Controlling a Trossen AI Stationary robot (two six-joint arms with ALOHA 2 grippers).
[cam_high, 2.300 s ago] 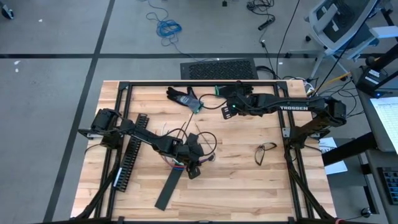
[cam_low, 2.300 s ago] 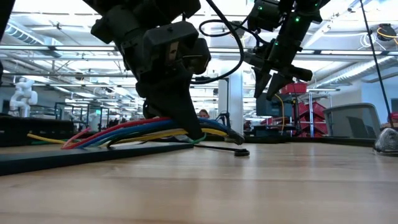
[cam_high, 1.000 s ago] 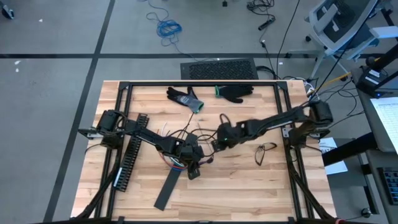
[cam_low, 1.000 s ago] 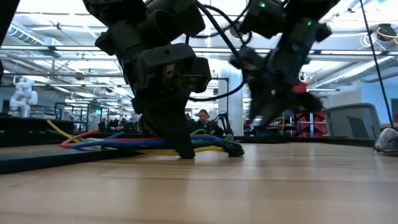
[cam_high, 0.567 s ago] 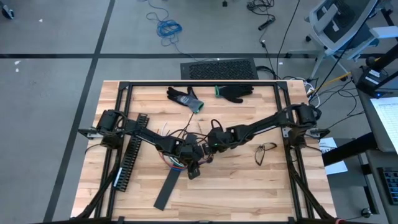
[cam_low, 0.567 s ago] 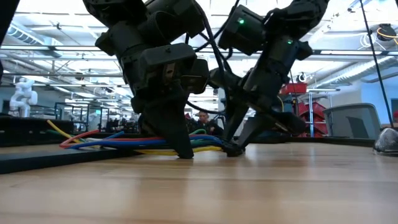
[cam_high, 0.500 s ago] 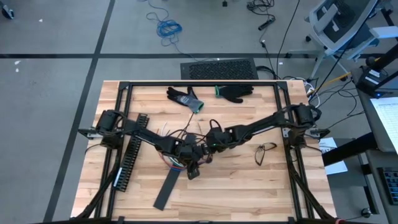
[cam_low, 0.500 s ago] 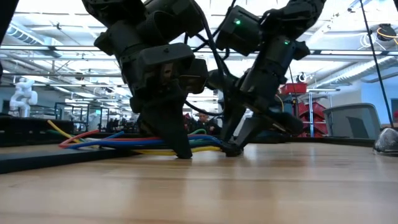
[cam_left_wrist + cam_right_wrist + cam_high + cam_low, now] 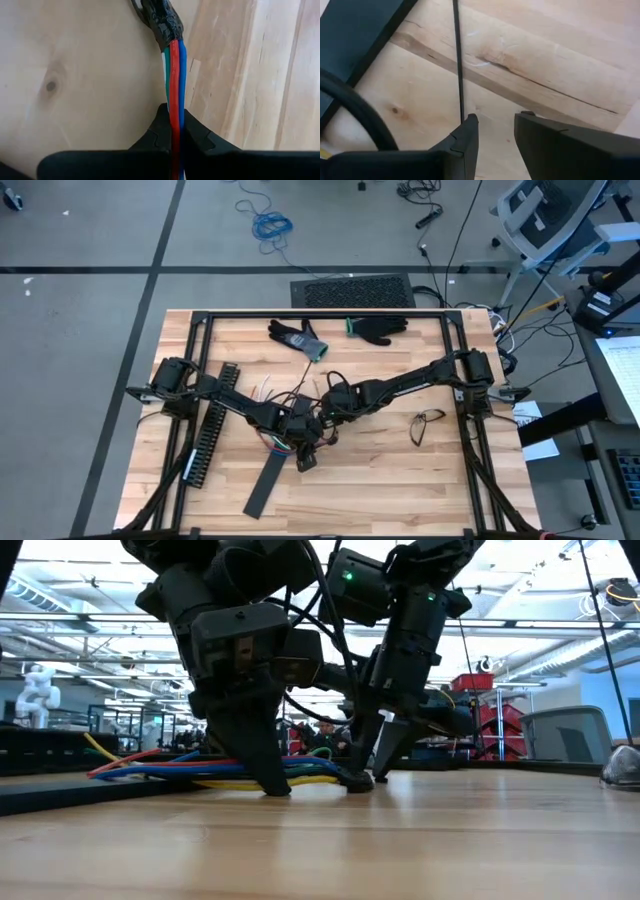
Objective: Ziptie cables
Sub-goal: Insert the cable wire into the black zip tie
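Light was even and bright from overhead. In the low view the ceiling lights (image 9: 90, 550) glared white, leaving both arms as dark silhouettes; the near table (image 9: 400, 860) blurred soft. Wrist views were crisp, with short shadows.

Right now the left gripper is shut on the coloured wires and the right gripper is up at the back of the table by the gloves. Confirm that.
Not quite. The left gripper is shut on the wires, but the right gripper is down mid-table right beside it, not by the gloves. The high view shows this.
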